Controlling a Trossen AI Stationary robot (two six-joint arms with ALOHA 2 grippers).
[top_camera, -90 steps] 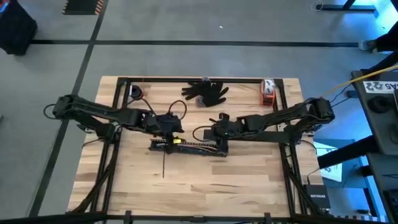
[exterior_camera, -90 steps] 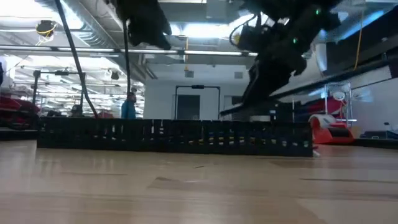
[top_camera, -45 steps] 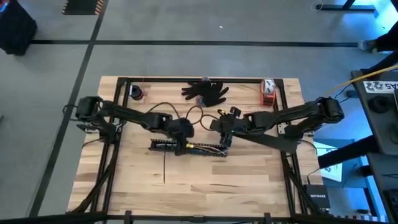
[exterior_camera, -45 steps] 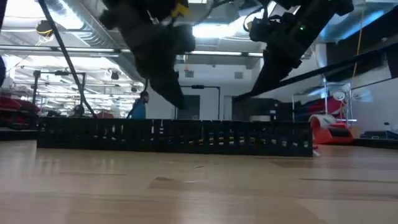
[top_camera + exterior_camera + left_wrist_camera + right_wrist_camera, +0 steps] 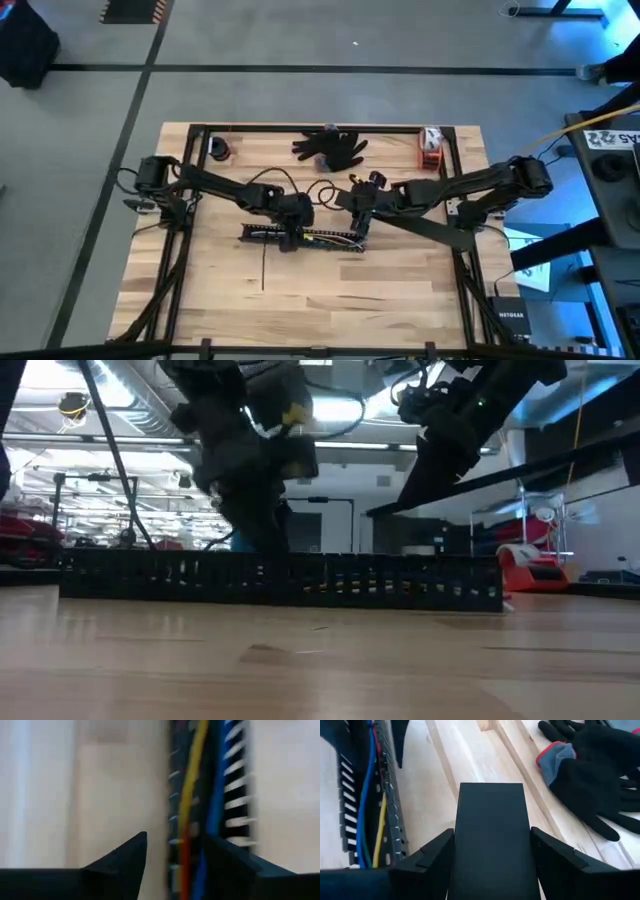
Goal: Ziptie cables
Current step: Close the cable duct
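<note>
High view: slotted black tray (image 5: 300, 237) lies centre frame on the table (image 5: 330, 300), with the cables (image 5: 325, 238) inside it; yellow shows near its middle, mixed colours toward the right. Left gripper (image 5: 290, 238) is down on the tray's left part. Right gripper (image 5: 362, 222) sits just above the tray's right end, carrying a flat black bar (image 5: 425, 226) that runs off to the right. 1 thin dark strip (image 5: 263, 266), possibly a ziptie, sticks up from the tray's left part. Black gloves (image 5: 332, 147) top centre, orange-white item (image 5: 431, 147) top right. A tie seems already in place on the tray, so I judge the tying started.

Low view: tray (image 5: 280, 580) spans mid frame, flecks of yellow through the slots. Left gripper (image 5: 262, 525) dips behind it left of centre; right gripper (image 5: 440, 435) hangs upper right, clear of the tray.

Left wrist view: fingers (image 5: 125, 857) spread moderately wide, straddling 1 tray wall; yellow, orange-red and blue cables (image 5: 192, 795) run along the channel. Nothing gripped.

Right wrist view: right fingers (image 5: 555, 857) clamp the black bar (image 5: 492, 830), probably the tray cover. Tray (image 5: 395, 840) at frame left holds blue, yellow and red cables (image 5: 367, 820). Gloves (image 5: 592, 775) upper right.

Left to do, by my read: finish the tying.
</note>
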